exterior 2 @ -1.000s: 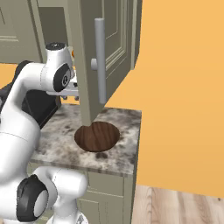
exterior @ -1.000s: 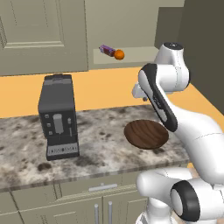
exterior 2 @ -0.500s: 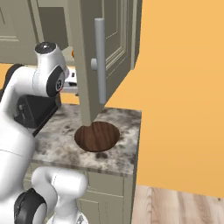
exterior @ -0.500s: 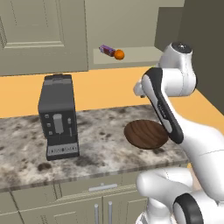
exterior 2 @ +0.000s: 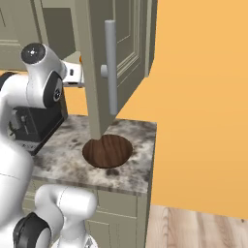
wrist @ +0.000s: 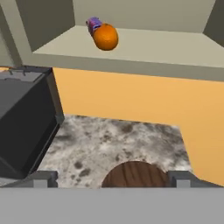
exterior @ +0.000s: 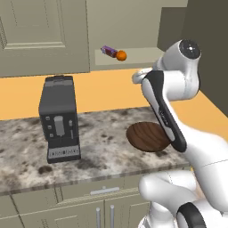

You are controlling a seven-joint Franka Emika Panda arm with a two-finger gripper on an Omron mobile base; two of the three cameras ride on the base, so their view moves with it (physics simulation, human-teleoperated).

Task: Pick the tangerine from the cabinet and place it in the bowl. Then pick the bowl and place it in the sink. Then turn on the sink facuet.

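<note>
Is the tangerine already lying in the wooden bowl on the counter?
No, the tangerine sits on the cabinet shelf beside a wrapped bar, while the bowl holds nothing.

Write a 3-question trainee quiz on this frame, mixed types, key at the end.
1. True or false: the tangerine lies in the bowl.
2. What lies right behind the tangerine on the cabinet shelf? A) wrapped bar B) mug C) spoon
3. Fill in: the pincer is ____ and holds nothing.

Key:
1. False; it sits on the cabinet shelf, and the bowl stands on the counter beside the coffee machine.
2. A, the wrapped bar.
3. open
</note>
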